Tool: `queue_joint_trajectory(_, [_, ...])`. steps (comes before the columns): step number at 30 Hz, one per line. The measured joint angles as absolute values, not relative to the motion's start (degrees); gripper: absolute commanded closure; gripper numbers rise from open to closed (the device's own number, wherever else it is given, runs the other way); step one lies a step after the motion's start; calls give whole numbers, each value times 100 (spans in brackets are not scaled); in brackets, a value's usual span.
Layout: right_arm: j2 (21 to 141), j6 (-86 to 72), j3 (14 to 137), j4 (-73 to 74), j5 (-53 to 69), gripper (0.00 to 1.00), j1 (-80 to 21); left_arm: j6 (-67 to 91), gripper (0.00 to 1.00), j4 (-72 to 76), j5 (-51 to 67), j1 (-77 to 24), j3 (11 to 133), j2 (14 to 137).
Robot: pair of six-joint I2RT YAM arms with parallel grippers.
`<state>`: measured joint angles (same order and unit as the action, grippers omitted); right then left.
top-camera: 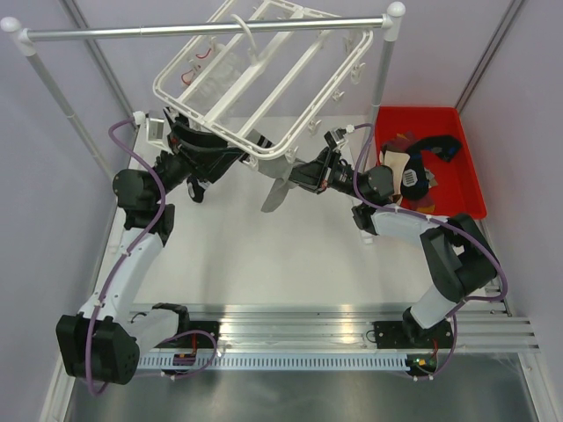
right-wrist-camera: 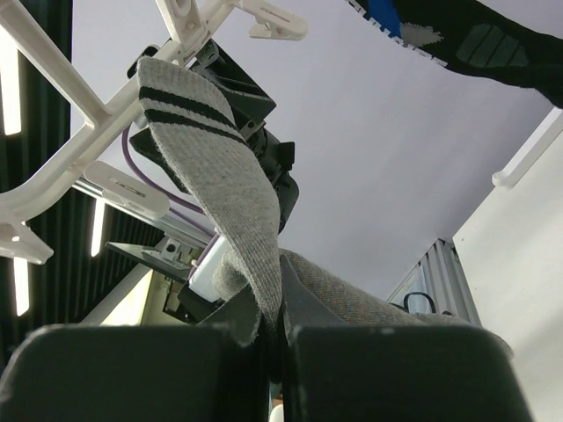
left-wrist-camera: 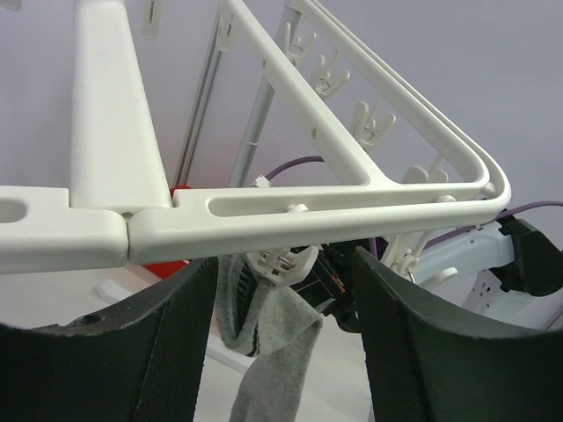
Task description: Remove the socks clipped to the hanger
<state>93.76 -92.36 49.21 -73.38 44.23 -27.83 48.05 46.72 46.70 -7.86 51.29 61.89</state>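
Note:
The white hanger (top-camera: 266, 155) hangs tilted from the silver rail. One grey sock (top-camera: 274, 192) with black stripes hangs from a clip at its near edge. My right gripper (top-camera: 295, 171) is shut on this sock (right-wrist-camera: 220, 167) below the clip, with the fabric pinched between the jaws (right-wrist-camera: 281, 325). The sock's cuff is still at the clip under the frame (right-wrist-camera: 53, 167). My left gripper (top-camera: 195, 141) is open just under the hanger's near bar (left-wrist-camera: 290, 215). Its fingers (left-wrist-camera: 283, 264) stand wide apart, with the clipped sock (left-wrist-camera: 281, 352) hanging beyond them. Empty clips dangle along the frame.
A red bin (top-camera: 471, 176) at the right holds several loose socks (top-camera: 422, 167). The silver rail (top-camera: 202, 29) crosses the top on two white posts. A black-and-blue sock (right-wrist-camera: 457, 35) shows at the top of the right wrist view.

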Motion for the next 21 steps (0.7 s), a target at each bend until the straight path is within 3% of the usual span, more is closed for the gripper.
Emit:
queue_joint_trajectory(10, [9384, -9327, 4921, -7356, 4495, 99, -2783, 4807, 66, 4818, 4615, -823, 5129, 6195])
queue_joint_trajectory(14, [9386, -9330, 4921, -7356, 4499, 99, -2783, 4807, 87, 4829, 4543, -834, 5129, 6195])
queue_joint_trajectory(15, [9389, -9330, 4921, -7358, 4497, 99, -2783, 4807, 96, 4829, 4519, -845, 5129, 6195])
queue_joint_trajectory(21, [9402, -9314, 4921, -7360, 4497, 99, -2783, 4803, 98, 4797, 4416, -917, 5129, 6193])
